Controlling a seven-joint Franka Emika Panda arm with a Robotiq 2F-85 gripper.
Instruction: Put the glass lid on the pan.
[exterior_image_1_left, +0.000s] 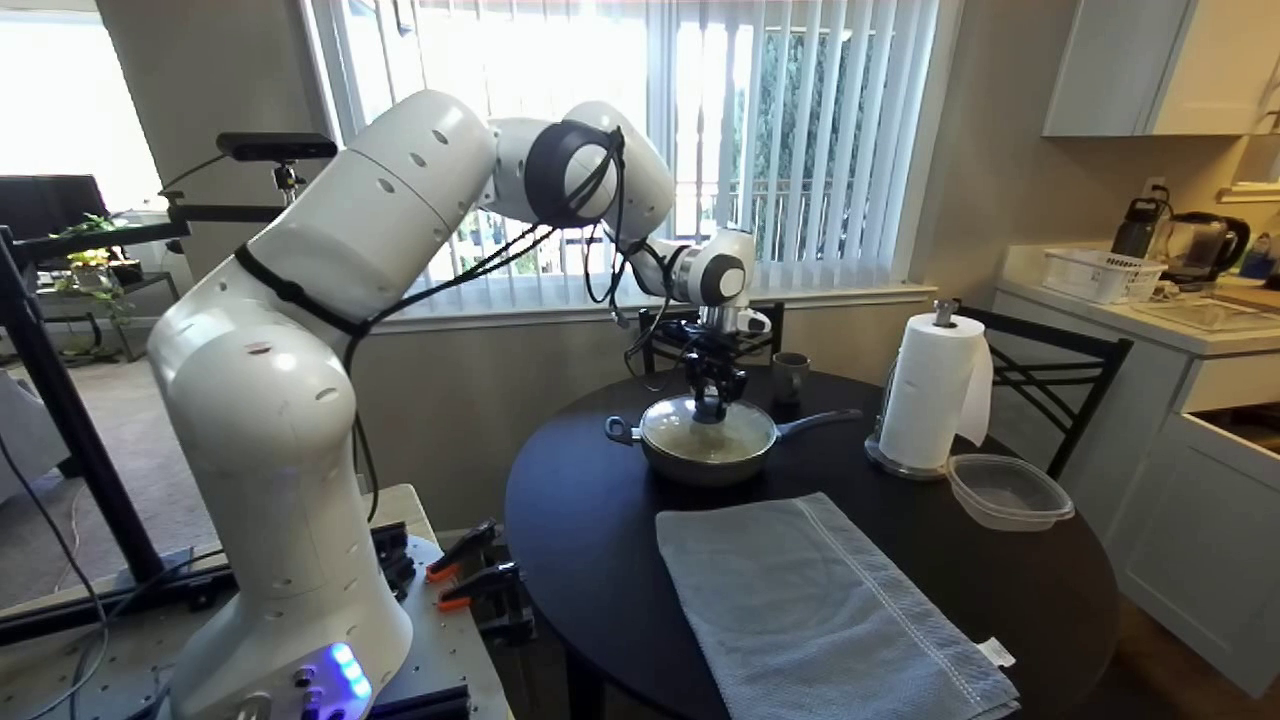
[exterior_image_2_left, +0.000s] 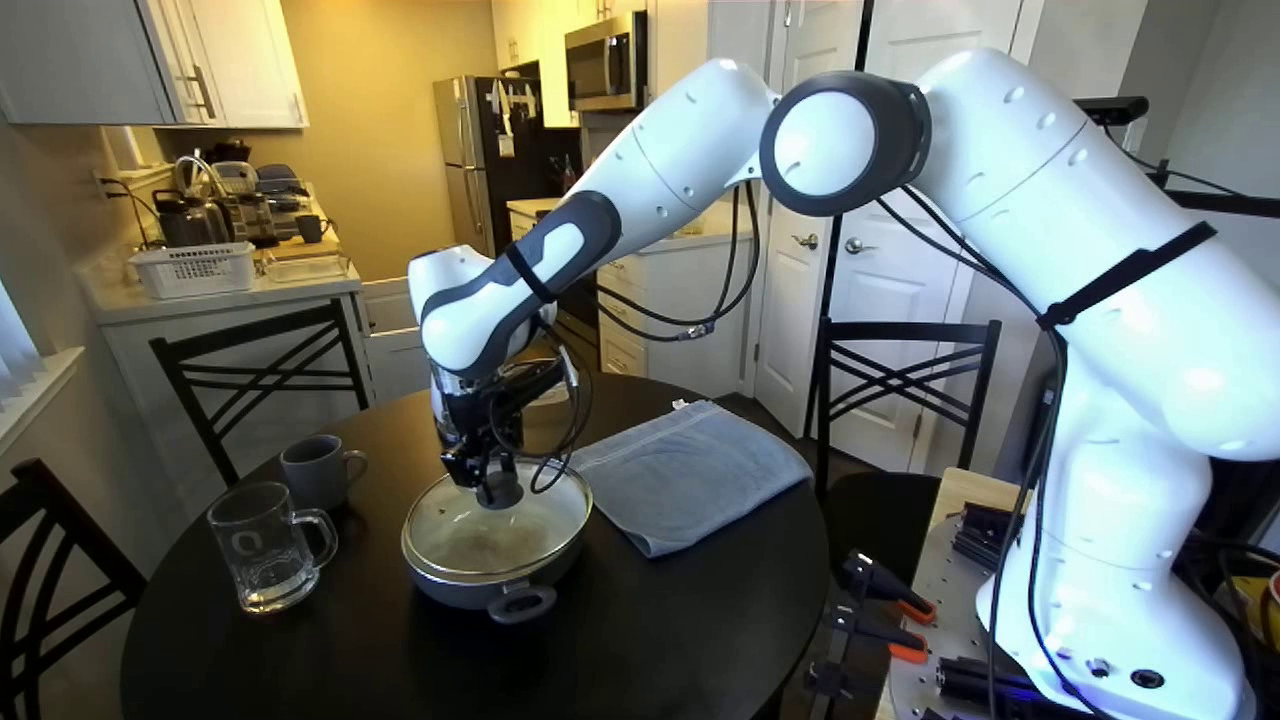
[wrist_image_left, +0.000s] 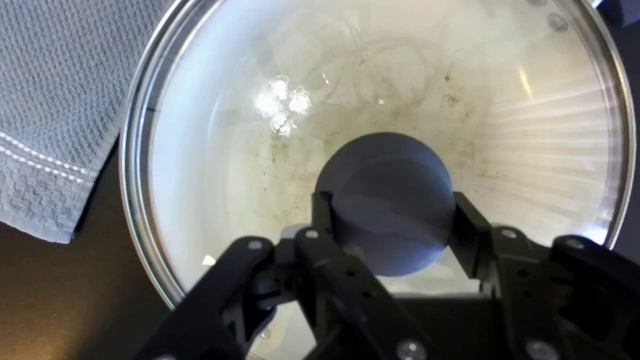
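The glass lid (exterior_image_1_left: 670, 428) lies level over the pan (exterior_image_1_left: 705, 474), its metal rim lined up with the pan's rim. It also shows in an exterior view (exterior_image_2_left: 480, 548) and fills much of the wrist view (wrist_image_left: 225, 150). The pan's dark handle (exterior_image_1_left: 822, 420) points toward the paper towels, with a small loop handle (exterior_image_2_left: 522, 603) opposite. My gripper (exterior_image_1_left: 712, 392) is above the lid's centre, pointing down. In the wrist view both fingers (wrist_image_left: 388, 200) press against the sides of the dark knob (wrist_image_left: 385, 150). Whether the rims fully touch all round cannot be told.
A folded grey-blue towel (exterior_image_1_left: 830, 610) lies beside the pan. A paper towel roll (exterior_image_1_left: 925, 390) and a clear plastic container (exterior_image_1_left: 1010, 497) stand past the handle. A grey mug (exterior_image_2_left: 318, 472) and a glass mug (exterior_image_2_left: 265, 550) stand on the table near the pan.
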